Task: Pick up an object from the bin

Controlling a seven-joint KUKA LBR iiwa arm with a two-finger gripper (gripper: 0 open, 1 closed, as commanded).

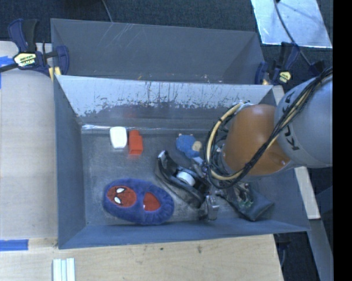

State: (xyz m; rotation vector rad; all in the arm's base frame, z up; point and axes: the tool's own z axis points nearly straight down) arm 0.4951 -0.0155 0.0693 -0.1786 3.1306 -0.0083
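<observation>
My gripper (209,206) is low in the bin's front right part, its fingertips close to the floor. Just left of it lies a black tool with a white and blue part (178,179), stretching from the bin's middle toward the fingers. A dark green-grey object (255,206) lies right of the gripper near the front right corner. Whether anything sits between the fingers is hidden.
A blue oval plush with a red spider face (136,201) lies at the front left. A white block (118,137) and an orange block (135,143) sit at the back left. A blue and yellow toy (189,144) lies behind the black tool. The arm's orange cover and cables hang over the right side.
</observation>
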